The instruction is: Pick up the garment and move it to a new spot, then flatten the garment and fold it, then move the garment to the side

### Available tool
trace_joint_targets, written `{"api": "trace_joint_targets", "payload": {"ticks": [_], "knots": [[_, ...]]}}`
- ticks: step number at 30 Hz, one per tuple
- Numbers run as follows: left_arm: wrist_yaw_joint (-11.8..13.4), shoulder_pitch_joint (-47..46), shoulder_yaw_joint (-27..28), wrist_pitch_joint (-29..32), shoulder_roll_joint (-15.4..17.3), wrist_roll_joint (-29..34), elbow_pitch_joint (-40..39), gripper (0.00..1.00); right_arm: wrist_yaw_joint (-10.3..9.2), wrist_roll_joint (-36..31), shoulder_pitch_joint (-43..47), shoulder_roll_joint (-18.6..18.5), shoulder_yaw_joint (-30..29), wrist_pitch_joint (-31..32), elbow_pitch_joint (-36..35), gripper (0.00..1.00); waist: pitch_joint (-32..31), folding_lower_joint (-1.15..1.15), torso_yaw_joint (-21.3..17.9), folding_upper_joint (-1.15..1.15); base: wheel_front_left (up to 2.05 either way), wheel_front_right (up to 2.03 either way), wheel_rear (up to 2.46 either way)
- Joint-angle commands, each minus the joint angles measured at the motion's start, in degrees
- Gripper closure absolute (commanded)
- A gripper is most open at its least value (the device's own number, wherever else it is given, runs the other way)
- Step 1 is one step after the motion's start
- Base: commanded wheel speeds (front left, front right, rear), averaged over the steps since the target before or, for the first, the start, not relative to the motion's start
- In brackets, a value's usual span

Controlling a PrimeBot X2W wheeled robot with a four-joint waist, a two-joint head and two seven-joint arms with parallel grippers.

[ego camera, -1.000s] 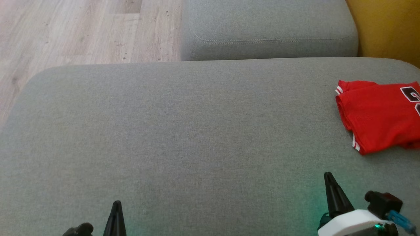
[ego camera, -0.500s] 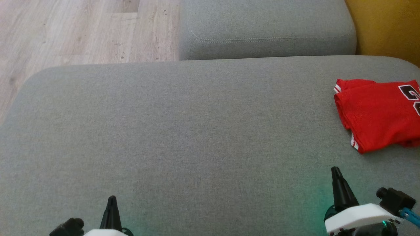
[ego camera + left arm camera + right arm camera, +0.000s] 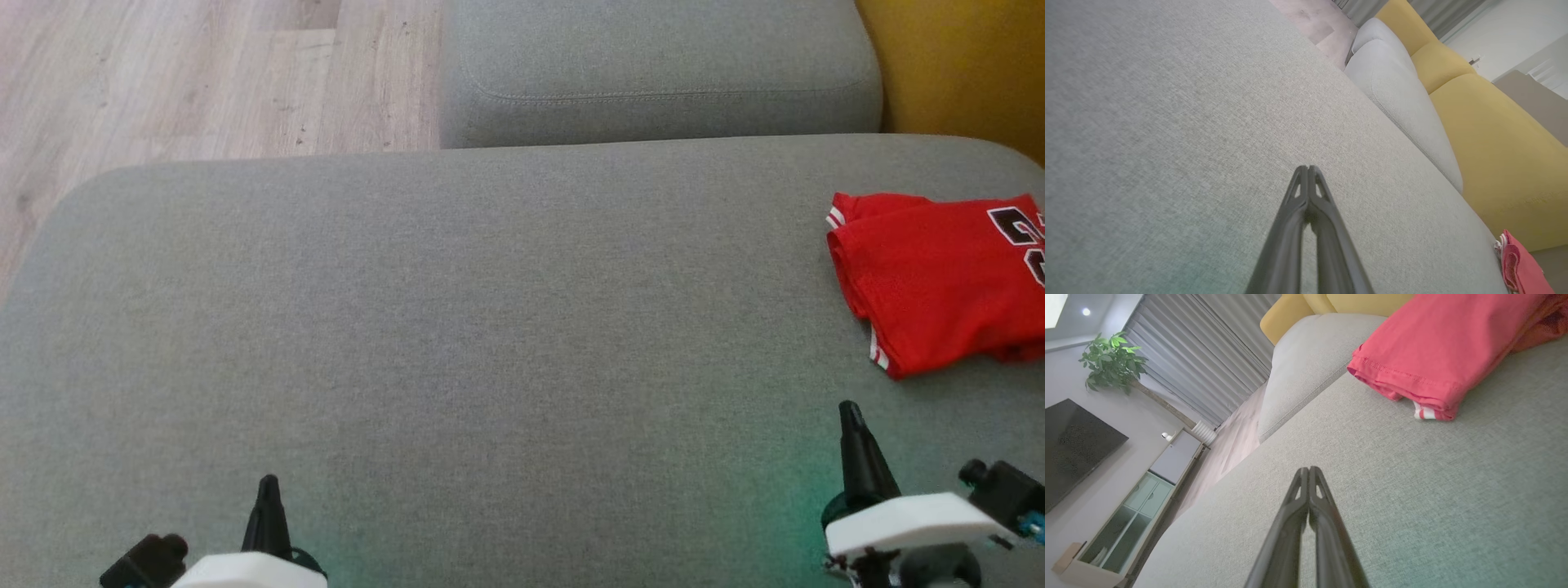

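- The red garment (image 3: 939, 278) lies folded on the broad grey seat cushion (image 3: 490, 327), out at 3 o'clock in the head view. The picture's edge cuts off its right side. White stripes trim its hem, and dark lettering shows on top.
- The left gripper (image 3: 267, 483) sits at 7 o'clock, fingers pressed together on nothing, well apart from the garment.
- The right gripper (image 3: 849, 411) sits at 5 o'clock, likewise clenched and empty, near the garment's closest corner but not touching it.
- A smaller grey cushion (image 3: 653, 73) lies at 12 o'clock, yellow upholstery (image 3: 955, 73) at 1 o'clock, and pale wood floor (image 3: 163, 82) at 11 o'clock.
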Motion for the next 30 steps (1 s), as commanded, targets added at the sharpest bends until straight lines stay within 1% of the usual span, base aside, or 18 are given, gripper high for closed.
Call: {"api": "trace_joint_targets", "payload": {"ticks": [1, 30], "knots": [[-0.6, -3.2, 2.3, 0.5, -0.1, -1.3, -1.4, 1.0, -0.02, 2.1, -3.4, -1.2, 0.0, 0.4, -1.7, 1.0, 0.0, 0.0, 0.0, 0.0, 0.0, 0.0, 0.0], [-5.6, -6.1, 10.0, 5.1, -2.9, -13.9, -0.8, 1.0, -0.03, 21.3, -6.1, -1.4, -2.0, 3.2, -1.4, 1.0, 0.5, 0.0, -0.9, 0.0, 0.0, 0.0, 0.0]]}}
